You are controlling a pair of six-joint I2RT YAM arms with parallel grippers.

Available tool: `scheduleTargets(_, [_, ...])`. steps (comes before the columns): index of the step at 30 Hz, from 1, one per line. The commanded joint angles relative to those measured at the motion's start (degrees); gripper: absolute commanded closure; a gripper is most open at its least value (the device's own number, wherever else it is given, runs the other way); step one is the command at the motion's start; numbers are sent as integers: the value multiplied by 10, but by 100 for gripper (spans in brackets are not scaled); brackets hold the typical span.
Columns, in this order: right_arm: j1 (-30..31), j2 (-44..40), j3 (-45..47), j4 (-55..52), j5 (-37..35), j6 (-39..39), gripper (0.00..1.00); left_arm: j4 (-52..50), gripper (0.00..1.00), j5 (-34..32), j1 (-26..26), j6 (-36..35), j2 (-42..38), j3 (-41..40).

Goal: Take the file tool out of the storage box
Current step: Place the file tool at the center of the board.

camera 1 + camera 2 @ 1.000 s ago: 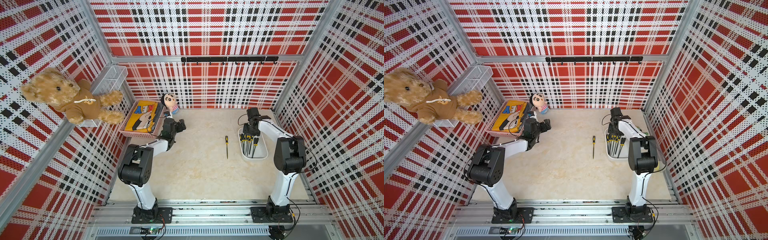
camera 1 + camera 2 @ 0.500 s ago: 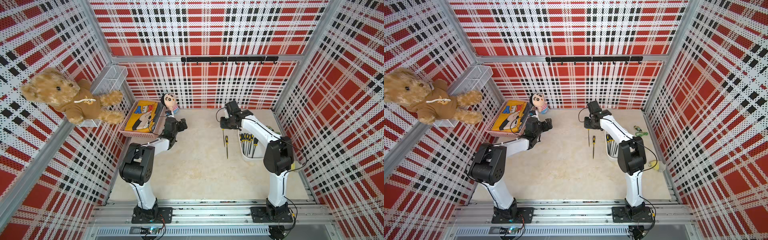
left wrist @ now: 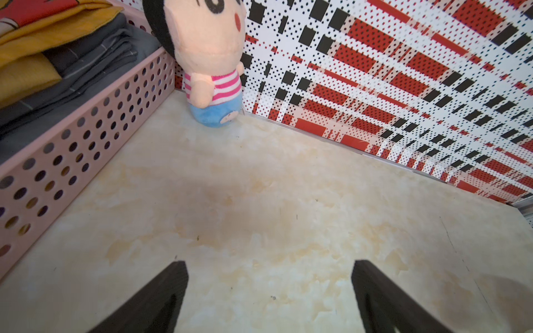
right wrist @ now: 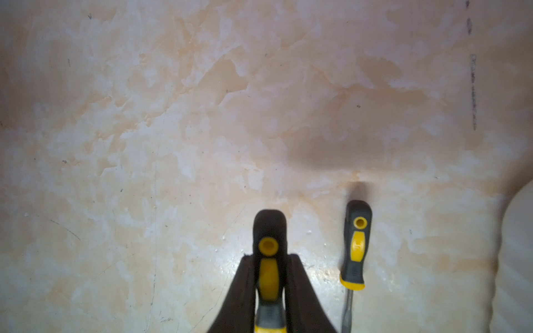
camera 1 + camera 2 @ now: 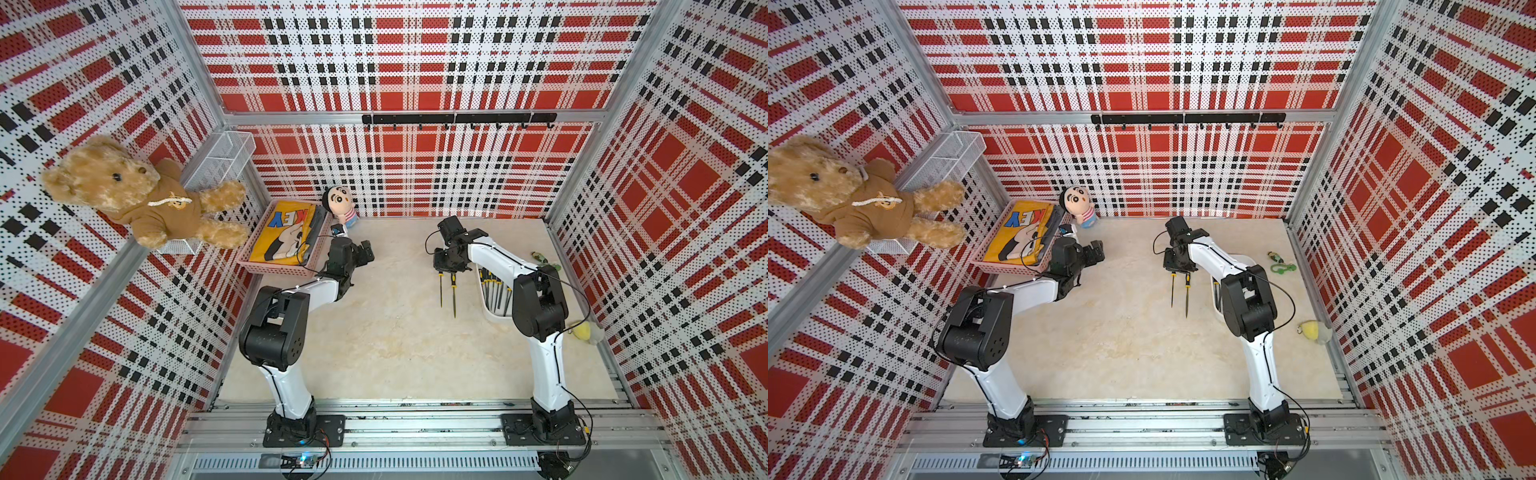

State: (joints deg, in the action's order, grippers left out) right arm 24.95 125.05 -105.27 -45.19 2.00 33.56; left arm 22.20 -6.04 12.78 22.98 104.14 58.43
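File out of the storage box [image 5: 496, 316]
The right gripper [image 4: 268, 259], a second ago down in the box, now clamps a file [image 5: 441, 291] by its handle [image 4: 268, 227] over the bench [image 5: 395, 340], just beside another file [image 5: 454, 297] lying there; setting it down remains. The left gripper [image 3: 269, 268] gapes empty.

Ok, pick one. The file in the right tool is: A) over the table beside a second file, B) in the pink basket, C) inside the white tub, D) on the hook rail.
A: the right tool is shut on the file by its handle over the table, a second file lying alongside.
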Motion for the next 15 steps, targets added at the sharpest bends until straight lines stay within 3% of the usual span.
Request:
scheduleTargets(1, [1,17,12,-2,-20,0,83,0,4,-2,-4,-3,-8,-8])
scheduleTargets(15, [4,29,52,12,-46,-2,82,0,5,0,-5,-3,-7,-7])
